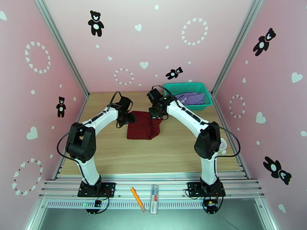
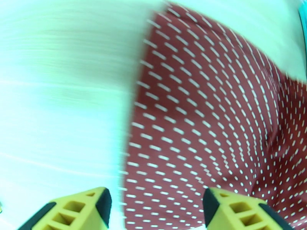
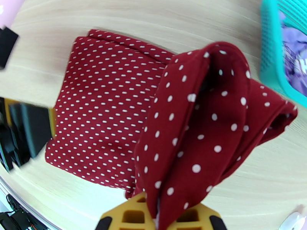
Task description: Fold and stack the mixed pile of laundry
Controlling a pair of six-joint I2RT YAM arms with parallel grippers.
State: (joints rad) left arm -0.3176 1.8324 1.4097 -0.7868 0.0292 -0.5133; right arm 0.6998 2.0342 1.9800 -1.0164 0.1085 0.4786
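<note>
Gripping the dark red cloth, right hand points its far-right corner upward; left hand released.

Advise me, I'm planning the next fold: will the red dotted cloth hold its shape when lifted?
Probably not: the red cloth, where the right gripper pinches it, droops in soft folds. Likely light and thin, since the rest lies flat on the table.

Two robot arms: left arm, right arm. Two garments: one dark red dotted cloth, one lavender shirt. One teal basket. One orange pencil. One clear oblong item.
</note>
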